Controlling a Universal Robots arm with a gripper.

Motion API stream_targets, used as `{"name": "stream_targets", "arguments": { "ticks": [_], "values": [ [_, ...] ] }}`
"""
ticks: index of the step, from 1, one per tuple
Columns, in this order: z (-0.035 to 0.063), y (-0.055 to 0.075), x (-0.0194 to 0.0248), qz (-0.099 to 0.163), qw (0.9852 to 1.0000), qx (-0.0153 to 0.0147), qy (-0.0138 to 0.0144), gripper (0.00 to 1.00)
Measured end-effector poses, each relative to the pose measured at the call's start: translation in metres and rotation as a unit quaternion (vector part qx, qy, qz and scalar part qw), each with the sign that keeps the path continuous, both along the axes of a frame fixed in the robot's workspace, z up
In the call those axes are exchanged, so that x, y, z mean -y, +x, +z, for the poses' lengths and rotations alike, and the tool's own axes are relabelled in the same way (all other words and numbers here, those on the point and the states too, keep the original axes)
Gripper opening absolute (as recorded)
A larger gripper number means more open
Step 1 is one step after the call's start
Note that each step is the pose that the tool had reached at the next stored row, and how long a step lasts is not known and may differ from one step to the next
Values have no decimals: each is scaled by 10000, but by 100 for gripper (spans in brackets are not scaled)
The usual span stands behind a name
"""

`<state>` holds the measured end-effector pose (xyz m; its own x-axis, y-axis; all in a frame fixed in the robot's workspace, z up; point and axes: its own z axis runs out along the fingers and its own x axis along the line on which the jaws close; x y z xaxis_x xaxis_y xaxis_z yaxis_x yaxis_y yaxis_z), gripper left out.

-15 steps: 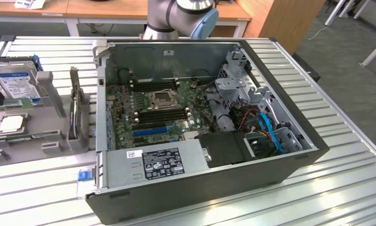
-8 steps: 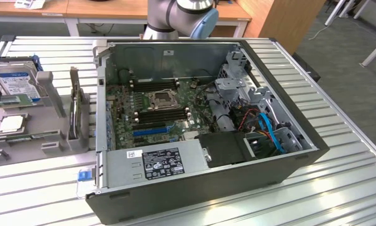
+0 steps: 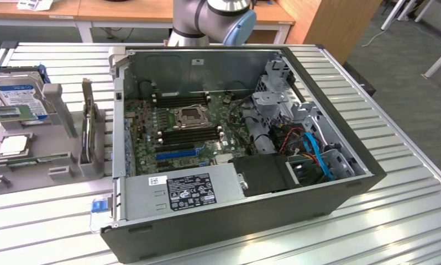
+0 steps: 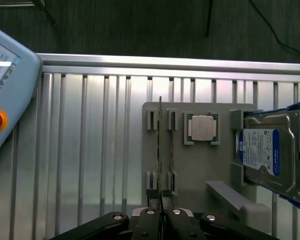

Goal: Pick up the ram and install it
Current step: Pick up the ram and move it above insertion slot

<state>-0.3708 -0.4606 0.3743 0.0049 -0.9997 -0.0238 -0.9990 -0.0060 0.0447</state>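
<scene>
Here the gripper [image 4: 160, 214] is pinched narrow on one end of the ram [image 4: 160, 150]. The ram shows edge-on in the wrist view as a thin dark line running straight out from the fingertips. It hangs over the grey holder [image 4: 200, 165], in line with the gap between that holder's two rows of slot brackets, and its far end reaches just past the holder's edge. A second thin stick [image 4: 171, 160] stands on edge in the nearer bracket row, just beside the held ram. On the holder a CPU [image 4: 202, 127] lies flat between the bracket rows and an upright hard drive [image 4: 270, 155] with a blue label. The holder sits on a slatted metal table [image 4: 90, 150], and a light-blue pendant [image 4: 7, 95] with a red button lies well apart from it at the table's edge. In the exterior view the arm [image 3: 213, 16] rises behind an open case [image 3: 331, 193], whose motherboard [image 3: 183, 127] shows black memory slots [image 3: 191, 134]. The holder [image 3: 36, 138] lies to that view's left of the case.
</scene>
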Motion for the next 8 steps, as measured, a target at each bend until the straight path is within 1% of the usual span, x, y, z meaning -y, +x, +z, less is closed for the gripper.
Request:
{"name": "stream_targets", "arguments": {
  "ticks": [8],
  "values": [
    [104,1,0,0,10000,0,0,12]
  ]
}}
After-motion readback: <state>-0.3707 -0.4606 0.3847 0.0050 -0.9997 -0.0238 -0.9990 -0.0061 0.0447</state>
